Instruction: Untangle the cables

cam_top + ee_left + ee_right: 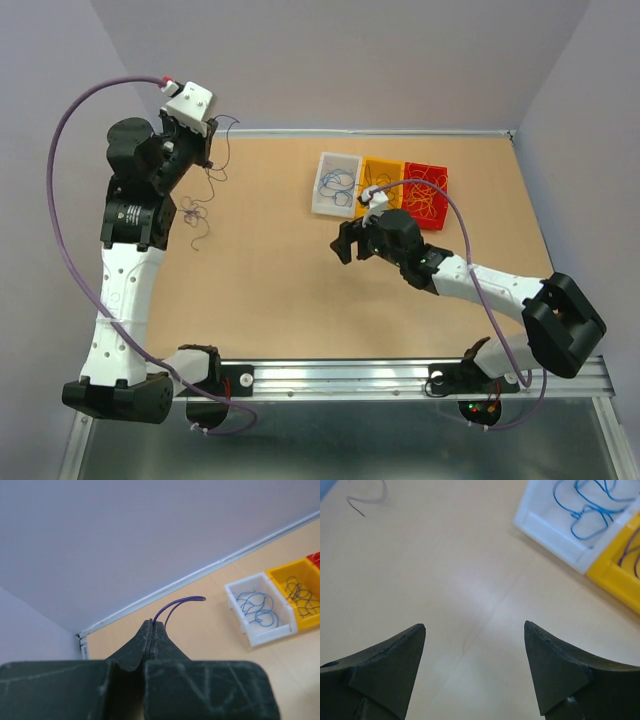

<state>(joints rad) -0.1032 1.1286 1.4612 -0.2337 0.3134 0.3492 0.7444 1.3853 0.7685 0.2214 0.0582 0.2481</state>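
My left gripper (207, 140) is raised at the far left of the table and is shut on a thin dark purple wire (176, 604), whose loop sticks out past the closed fingertips (151, 623). In the top view that wire (216, 168) hangs down toward a small tangle of dark wires (195, 214) hanging in the air. My right gripper (345, 241) is open and empty over bare table (474, 627), near the bins. A stray wire end (367, 501) shows far off in the right wrist view.
Three small bins stand side by side at the back: white (332, 208) with blue wires (590, 505), yellow (385, 162) with dark wires, red (428, 166) with yellow-orange wires. The white bin (265, 637) and yellow bin (310, 622) also show in the left wrist view. Walls enclose the table.
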